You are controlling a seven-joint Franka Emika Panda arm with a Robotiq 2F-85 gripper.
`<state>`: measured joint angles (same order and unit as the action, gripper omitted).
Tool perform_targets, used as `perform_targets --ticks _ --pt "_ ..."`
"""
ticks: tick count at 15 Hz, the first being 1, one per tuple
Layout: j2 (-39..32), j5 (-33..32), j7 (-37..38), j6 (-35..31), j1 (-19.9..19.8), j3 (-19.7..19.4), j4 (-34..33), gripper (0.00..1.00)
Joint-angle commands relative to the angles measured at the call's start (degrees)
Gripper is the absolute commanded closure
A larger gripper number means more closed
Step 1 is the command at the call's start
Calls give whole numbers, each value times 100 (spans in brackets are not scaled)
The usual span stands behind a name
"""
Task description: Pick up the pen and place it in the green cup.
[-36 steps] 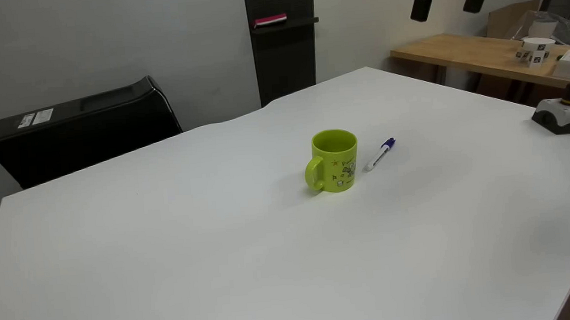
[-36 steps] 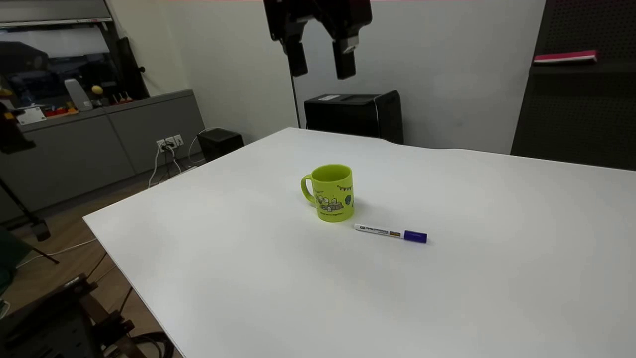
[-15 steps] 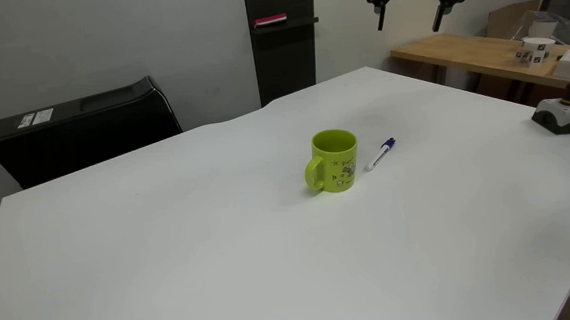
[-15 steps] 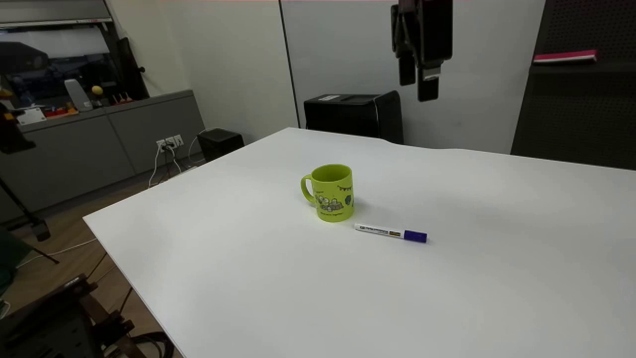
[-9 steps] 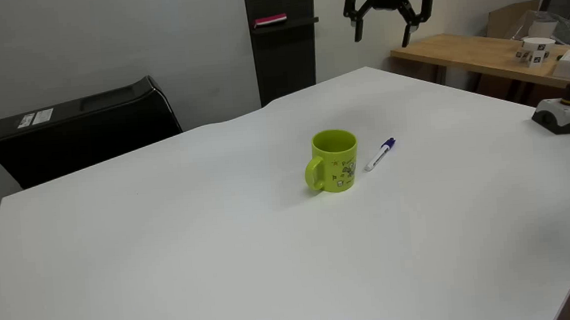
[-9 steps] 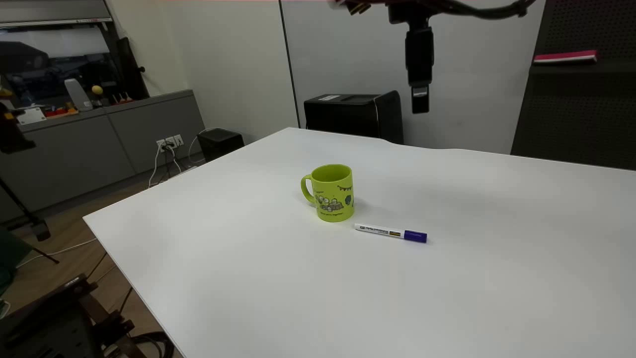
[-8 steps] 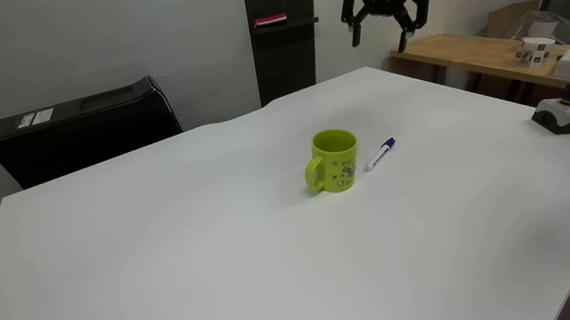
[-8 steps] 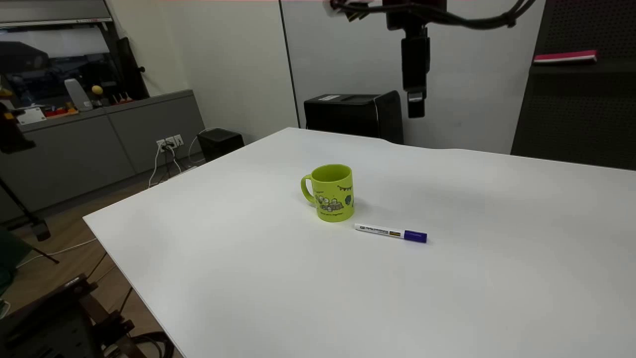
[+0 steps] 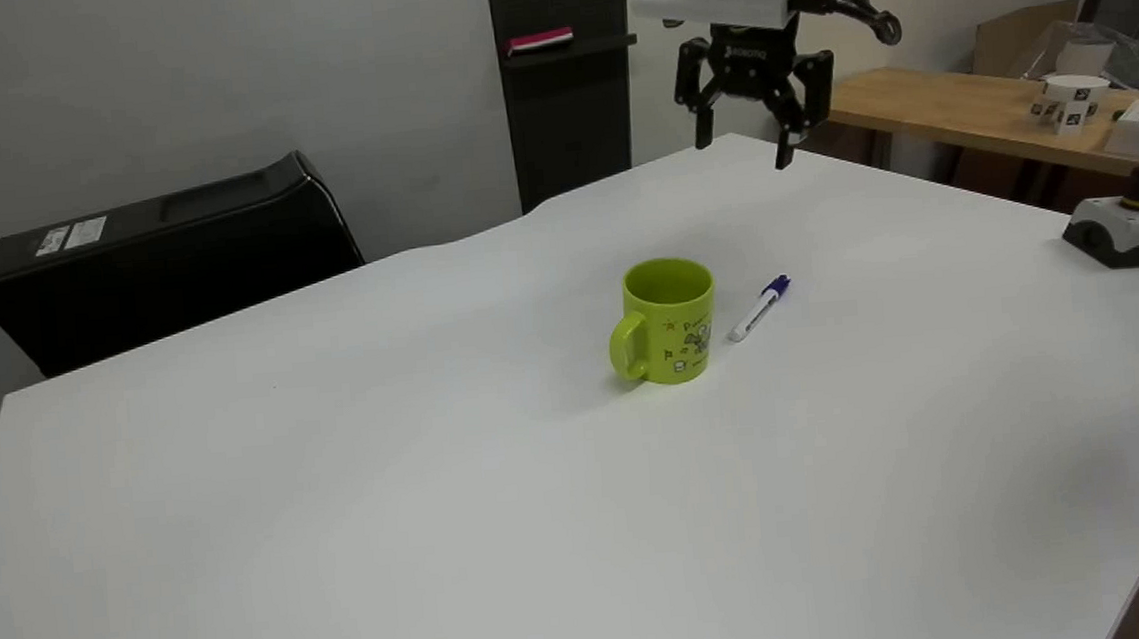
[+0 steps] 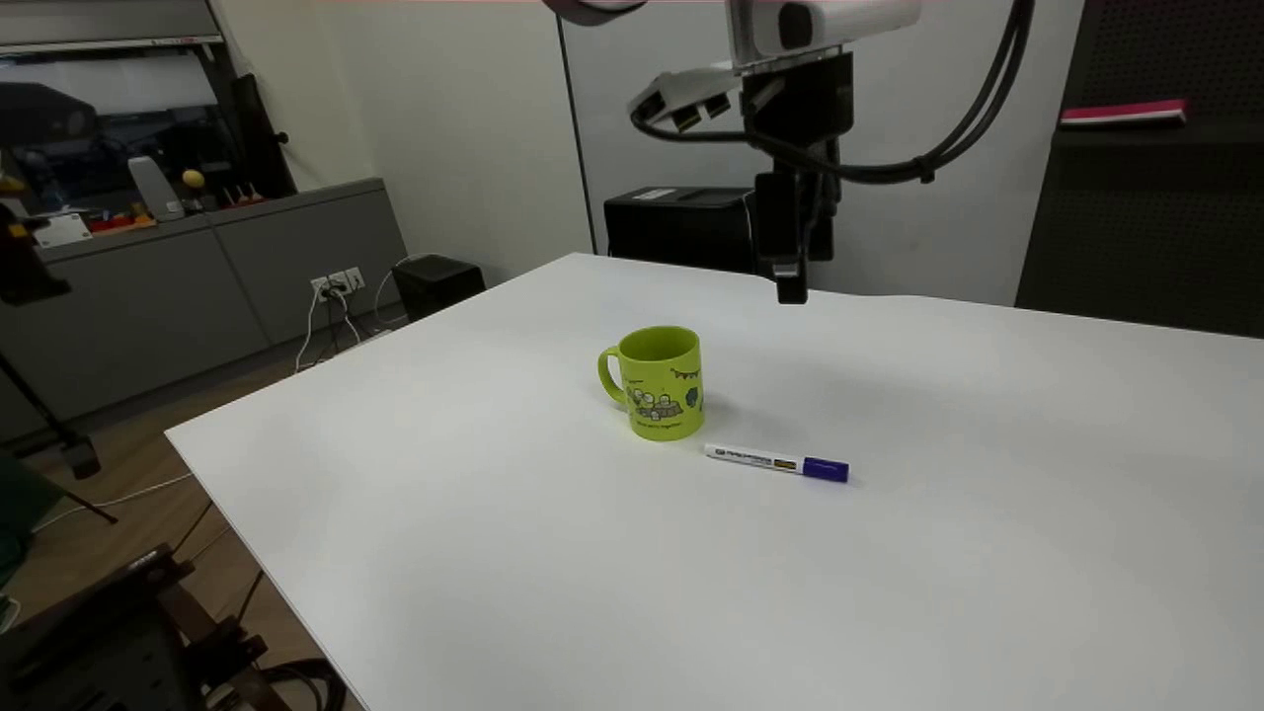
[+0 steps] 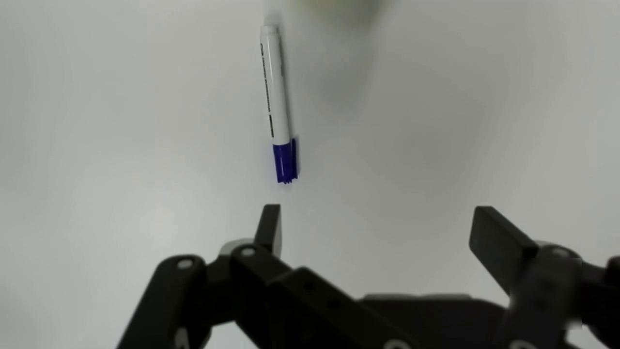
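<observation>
Hanging empty and wide apart, the fingers [image 11: 268, 226] are probably leaving space for the pen [image 10: 775, 463] lying beside the green cup [image 10: 664, 393], well inside the tabletop [image 10: 553, 592] edges.

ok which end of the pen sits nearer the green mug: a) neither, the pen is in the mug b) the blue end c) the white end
C: in both exterior views the white end of the pen lies toward the green mug, with the blue end farther off.
</observation>
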<state>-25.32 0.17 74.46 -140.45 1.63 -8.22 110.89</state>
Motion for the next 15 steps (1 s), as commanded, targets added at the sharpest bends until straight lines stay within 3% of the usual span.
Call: perform_targets --ticks 1,8,15 --pt "73 -1 274 -420 132 -86 413 0" --pt "79 -5 -67 -1131 129 -104 1152 0" --pt "-139 392 -1124 -1138 -193 86 1094 0"
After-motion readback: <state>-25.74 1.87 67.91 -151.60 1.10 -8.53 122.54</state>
